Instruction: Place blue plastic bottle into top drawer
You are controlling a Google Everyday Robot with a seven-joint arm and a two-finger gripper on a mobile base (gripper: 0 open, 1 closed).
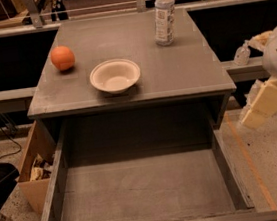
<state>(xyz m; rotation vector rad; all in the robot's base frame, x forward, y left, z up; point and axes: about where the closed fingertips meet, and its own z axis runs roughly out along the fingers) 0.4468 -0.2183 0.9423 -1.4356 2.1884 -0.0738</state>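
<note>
The blue plastic bottle (164, 13) stands upright near the back right of the grey table (184, 71). It is clear, with a white cap and a pale label. The top drawer (143, 187) is pulled out in front of the table, wide and shallow, and its flat grey bottom holds nothing. My gripper (261, 107) is a cream-coloured part at the right edge of the view. It hangs beside the table's right front corner, well away from the bottle and outside the drawer, and holds nothing I can see.
An orange (62, 58) and a cream bowl (115, 75) sit on the table's left and middle. A tan cardboard box (34, 163) stands on the floor left of the drawer. A small pump bottle (242, 53) sits on a ledge at the right.
</note>
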